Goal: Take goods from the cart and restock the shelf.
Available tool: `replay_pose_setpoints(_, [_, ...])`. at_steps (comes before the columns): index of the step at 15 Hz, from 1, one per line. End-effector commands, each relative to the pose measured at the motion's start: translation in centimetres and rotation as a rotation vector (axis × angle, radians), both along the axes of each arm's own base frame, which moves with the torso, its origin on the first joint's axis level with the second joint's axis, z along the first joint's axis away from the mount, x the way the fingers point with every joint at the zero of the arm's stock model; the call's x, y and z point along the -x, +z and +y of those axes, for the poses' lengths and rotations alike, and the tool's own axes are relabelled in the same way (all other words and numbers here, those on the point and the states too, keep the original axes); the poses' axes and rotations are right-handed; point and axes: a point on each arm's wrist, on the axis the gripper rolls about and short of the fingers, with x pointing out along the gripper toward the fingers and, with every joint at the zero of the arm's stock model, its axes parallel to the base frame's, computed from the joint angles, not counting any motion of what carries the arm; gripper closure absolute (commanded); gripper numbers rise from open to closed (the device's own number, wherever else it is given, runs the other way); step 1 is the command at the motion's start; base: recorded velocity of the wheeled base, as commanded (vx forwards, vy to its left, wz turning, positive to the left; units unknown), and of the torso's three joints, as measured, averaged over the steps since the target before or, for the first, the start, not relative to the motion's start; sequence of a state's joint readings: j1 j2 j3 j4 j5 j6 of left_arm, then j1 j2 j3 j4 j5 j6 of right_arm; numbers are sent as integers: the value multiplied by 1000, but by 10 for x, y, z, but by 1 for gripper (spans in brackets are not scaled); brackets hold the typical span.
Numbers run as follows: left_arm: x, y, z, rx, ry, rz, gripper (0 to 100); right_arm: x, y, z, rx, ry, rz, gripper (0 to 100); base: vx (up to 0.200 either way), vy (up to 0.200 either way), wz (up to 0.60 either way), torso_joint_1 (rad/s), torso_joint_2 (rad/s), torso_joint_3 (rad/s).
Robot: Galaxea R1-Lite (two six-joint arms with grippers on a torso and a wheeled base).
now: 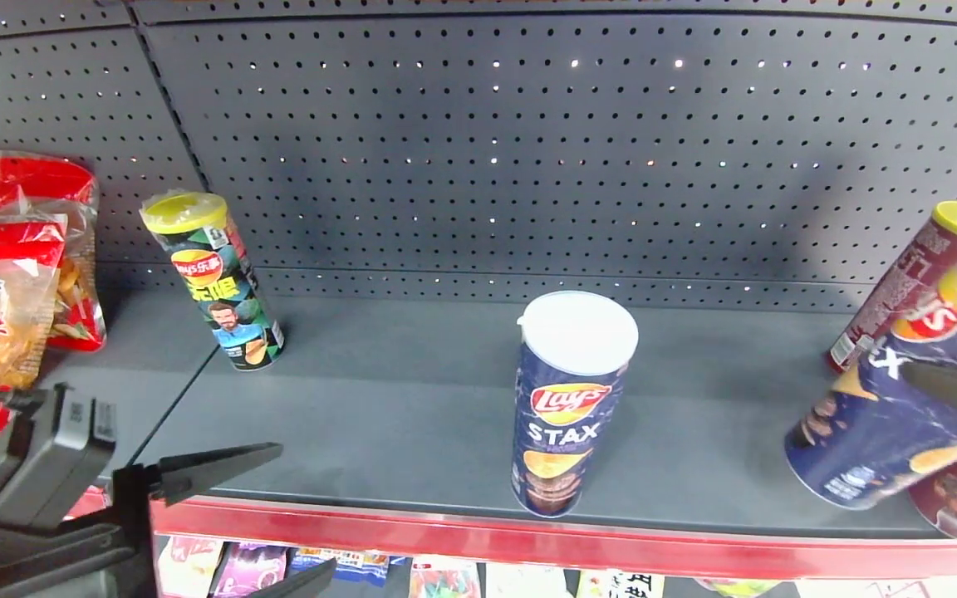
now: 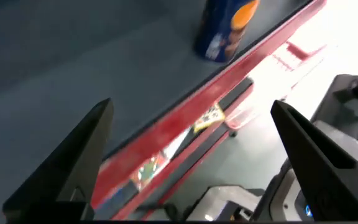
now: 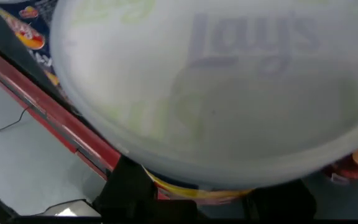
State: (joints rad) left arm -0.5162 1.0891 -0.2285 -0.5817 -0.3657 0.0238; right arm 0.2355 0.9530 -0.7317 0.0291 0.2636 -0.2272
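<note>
Holding a navy chip can [image 1: 885, 423] in my right gripper [image 3: 197, 202], fingers clamped on its body. The can is tilted at the right end of the shelf [image 1: 404, 432]; can't tell if its base touches. Left gripper [image 2: 191, 104] hangs just off the red front edge [image 1: 528, 540], fingers spread wide, nothing between them. Second navy can [image 1: 566, 407] upright mid-front, green can [image 1: 217, 282] upright left rear, dark red can [image 1: 902, 282] upright behind the held one, snack bags [image 1: 13, 266] far left.
</note>
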Motion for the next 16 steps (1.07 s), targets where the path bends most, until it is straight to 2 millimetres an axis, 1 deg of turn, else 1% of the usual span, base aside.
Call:
replay_pose_setpoints(1, [32,0,21,4,95,-34,0,-60,2,33,29,80,90,100,0,0,0,0,0,0])
replay_pose_setpoints(2, [38,0,25,-11,127,-27,0,-72,1,39,35,88,109,100,0,0,0,0,0,0])
replay_pose_setpoints(3, [45,0,30,-30,170,-20,0,-89,-1,46,45,95,129,100,0,0,0,0,0,0])
replay_pose_setpoints(5, [58,-5,38,-31,182,-20,0,-118,-6,57,38,96,111,100,0,0,0,0,0,0])
replay_pose_setpoints(6, [61,-5,39,-23,181,-29,0,-129,-7,62,31,97,91,100,0,0,0,0,0,0])
replay_pose_setpoints(7, [61,-5,39,-20,182,-31,0,-134,-8,65,29,100,87,100,0,0,0,0,0,0])
replay_pose_setpoints(8, [61,-3,39,-15,187,-38,0,-144,-9,72,31,111,94,100,0,0,0,0,0,0])
replay_pose_setpoints(9, [60,-2,39,-13,187,-40,0,-146,-10,73,32,111,96,100,0,0,0,0,0,0])
replay_pose_setpoints(10, [60,0,39,-12,188,-43,0,-152,-13,80,33,128,107,100,0,0,0,0,0,0])
replay_pose_setpoints(15, [59,2,38,-11,194,-48,0,-169,-12,105,25,180,107,100,0,0,0,0,0,0])
replay_pose_setpoints(16, [59,2,38,-11,194,-48,0,-171,-13,108,26,185,108,100,0,0,0,0,0,0])
